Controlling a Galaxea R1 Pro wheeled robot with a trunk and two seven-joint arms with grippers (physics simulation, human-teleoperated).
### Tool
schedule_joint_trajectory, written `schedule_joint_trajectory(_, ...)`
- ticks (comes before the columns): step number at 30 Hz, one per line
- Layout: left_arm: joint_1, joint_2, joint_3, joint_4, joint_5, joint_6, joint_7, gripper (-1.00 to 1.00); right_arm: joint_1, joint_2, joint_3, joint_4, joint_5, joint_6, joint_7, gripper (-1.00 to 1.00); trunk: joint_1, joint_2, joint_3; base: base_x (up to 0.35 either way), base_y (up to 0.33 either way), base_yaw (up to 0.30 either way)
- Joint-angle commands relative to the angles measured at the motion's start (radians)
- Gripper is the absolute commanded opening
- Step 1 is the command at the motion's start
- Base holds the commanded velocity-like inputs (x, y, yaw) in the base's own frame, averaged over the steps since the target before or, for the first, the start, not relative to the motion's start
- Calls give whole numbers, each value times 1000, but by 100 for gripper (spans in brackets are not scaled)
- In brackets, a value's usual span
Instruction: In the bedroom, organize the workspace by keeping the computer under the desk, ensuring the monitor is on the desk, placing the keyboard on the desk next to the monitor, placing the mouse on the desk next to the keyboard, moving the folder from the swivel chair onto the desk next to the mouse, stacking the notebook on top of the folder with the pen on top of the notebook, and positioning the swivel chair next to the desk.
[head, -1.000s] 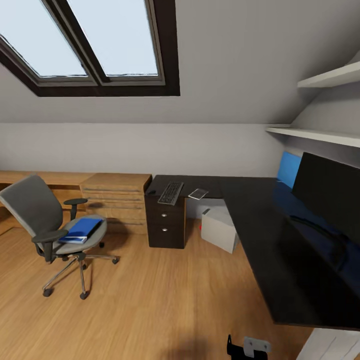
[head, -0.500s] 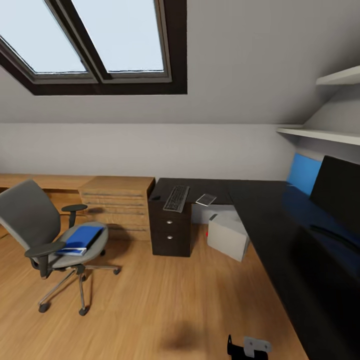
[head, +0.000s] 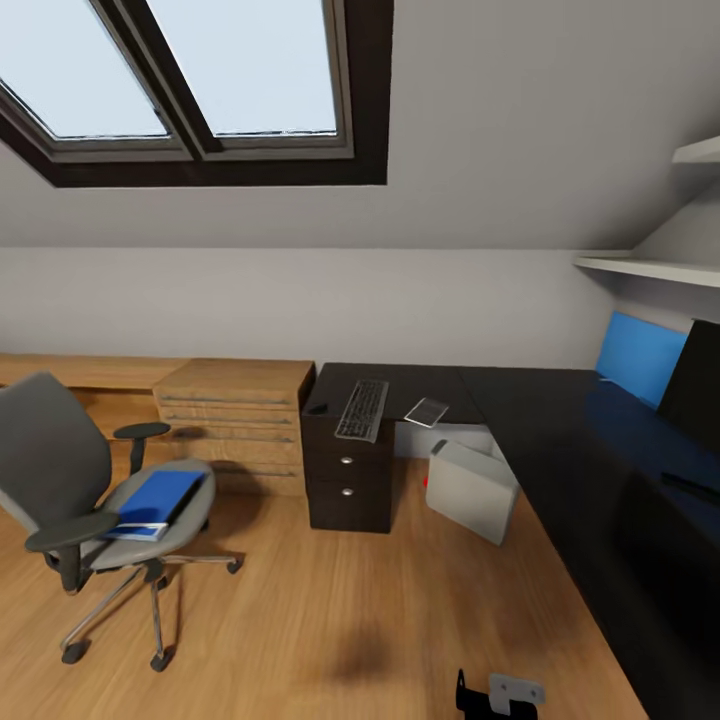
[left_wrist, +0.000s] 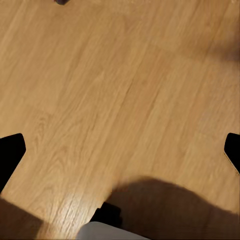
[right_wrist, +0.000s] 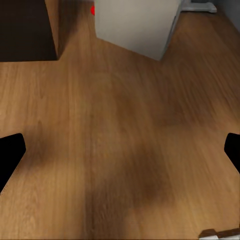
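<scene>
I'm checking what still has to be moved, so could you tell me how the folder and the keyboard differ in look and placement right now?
The folder is bright blue and lies on the swivel chair's seat, whereas the keyboard is black with grey keys and already rests on the desk, above the dark drawer unit. The folder looks broad, the keyboard long and narrow. Both lie flat, and neither is held.

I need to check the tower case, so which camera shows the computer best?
The head view: the computer appears whole, standing on the floor beneath the desk beside the drawer unit. The right wrist view catches its lower part with the red light, seen closer. The left wrist view looks at floor.
</scene>
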Motion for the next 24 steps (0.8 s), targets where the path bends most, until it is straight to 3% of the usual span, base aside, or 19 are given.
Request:
schedule_joint_trajectory(1,0,1,-7,-1,9,1,8,100,-1,0,9,1,-6,-2,-5,100,1,-1,-1,329,26,0)
schedule_joint_trajectory(19,0,1,-6,-1,9,-16,8,100,-1,0,9,1,-5,-2,-4,100,1,-1,-1,332,76,0)
schedule_joint_trajectory(24,0,1,-6,-1,9,-17,8,100,-1,-1,9,1,26,-2,-5,100,1,-1,-1,333,103,0)
